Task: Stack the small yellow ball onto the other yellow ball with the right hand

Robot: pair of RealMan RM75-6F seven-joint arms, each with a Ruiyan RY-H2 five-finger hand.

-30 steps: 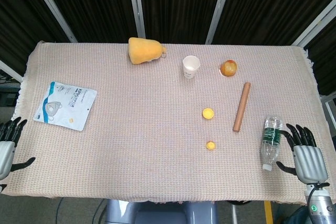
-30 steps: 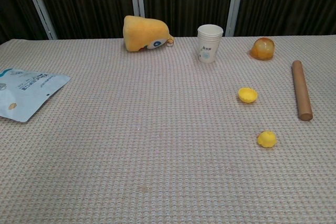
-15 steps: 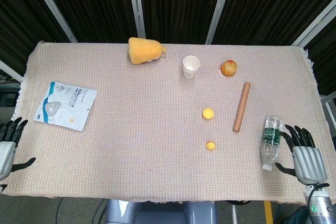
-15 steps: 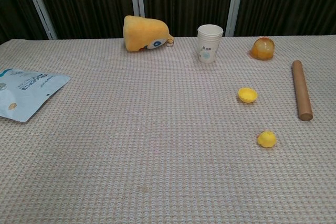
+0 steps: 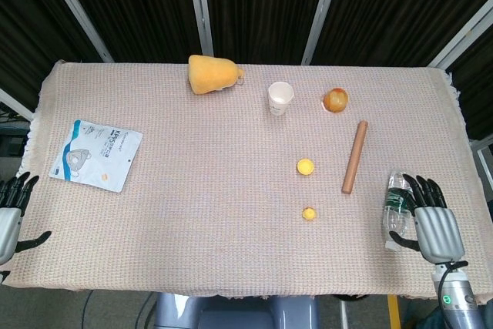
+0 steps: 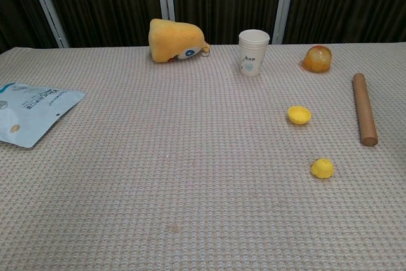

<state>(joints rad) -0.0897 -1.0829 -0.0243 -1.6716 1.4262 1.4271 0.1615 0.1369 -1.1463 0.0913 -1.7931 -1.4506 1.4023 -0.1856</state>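
Observation:
The small yellow ball (image 5: 309,213) (image 6: 322,168) lies on the cloth right of centre, towards the front. The other yellow ball (image 5: 306,166) (image 6: 299,115), flatter and a little wider, sits just behind it. My right hand (image 5: 431,221) hovers at the front right corner with its fingers spread and nothing in them, well to the right of both balls and over a lying water bottle (image 5: 395,207). My left hand (image 5: 9,216) is at the front left edge, fingers apart and empty. Neither hand shows in the chest view.
A wooden rolling pin (image 5: 354,156) (image 6: 364,116) lies right of the balls. Behind are a paper cup (image 5: 280,98) (image 6: 253,52), an apple-like fruit (image 5: 336,99) (image 6: 317,58) and a yellow plush toy (image 5: 212,74) (image 6: 176,40). A white pouch (image 5: 96,154) (image 6: 28,110) lies at the left.
My right hand has drifted left and slightly forward, now overlapping the water bottle. The balls and the left hand have not moved.

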